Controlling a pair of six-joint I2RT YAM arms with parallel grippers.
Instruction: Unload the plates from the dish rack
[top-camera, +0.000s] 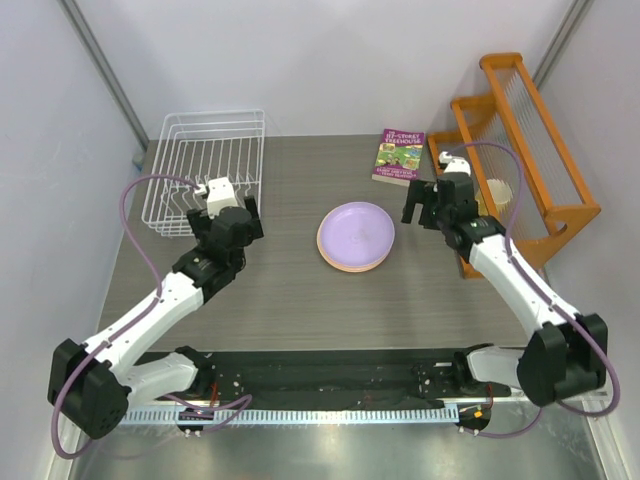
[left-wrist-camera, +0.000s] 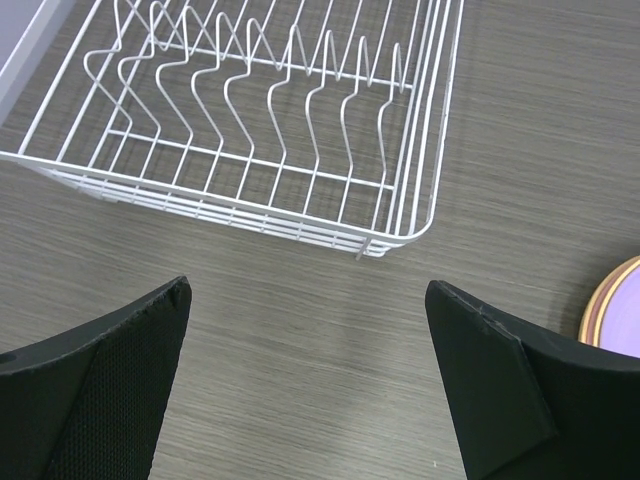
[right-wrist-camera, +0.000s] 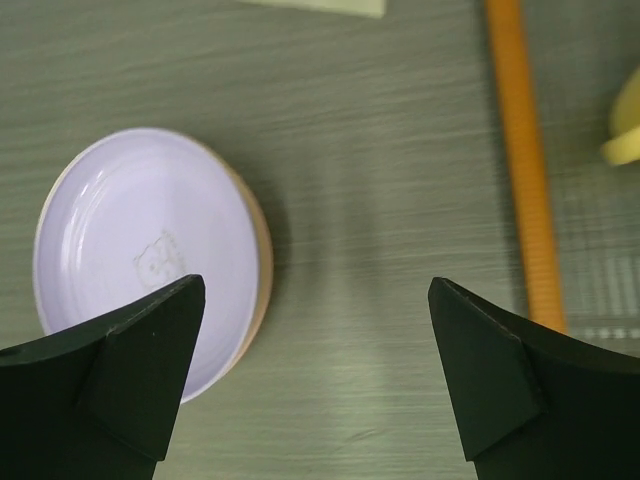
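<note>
The plates lie stacked flat at the table's middle, the lilac plate (top-camera: 356, 233) on top, with an orange-yellow rim (right-wrist-camera: 262, 262) showing under it; the rest of the stack is hidden beneath. The lilac plate also shows in the right wrist view (right-wrist-camera: 140, 250), and the stack's edge shows in the left wrist view (left-wrist-camera: 612, 308). The white wire dish rack (top-camera: 206, 168) stands at the back left with no plates in it, as the left wrist view (left-wrist-camera: 260, 120) shows. My left gripper (top-camera: 238, 222) is open and empty, just in front of the rack. My right gripper (top-camera: 425, 205) is open and empty, right of the stack.
An orange wooden shelf rack (top-camera: 525, 150) stands at the back right, its rail in the right wrist view (right-wrist-camera: 525, 170). A book (top-camera: 399, 156) lies flat behind the plates. A pale yellow object (right-wrist-camera: 625, 125) sits by the shelf.
</note>
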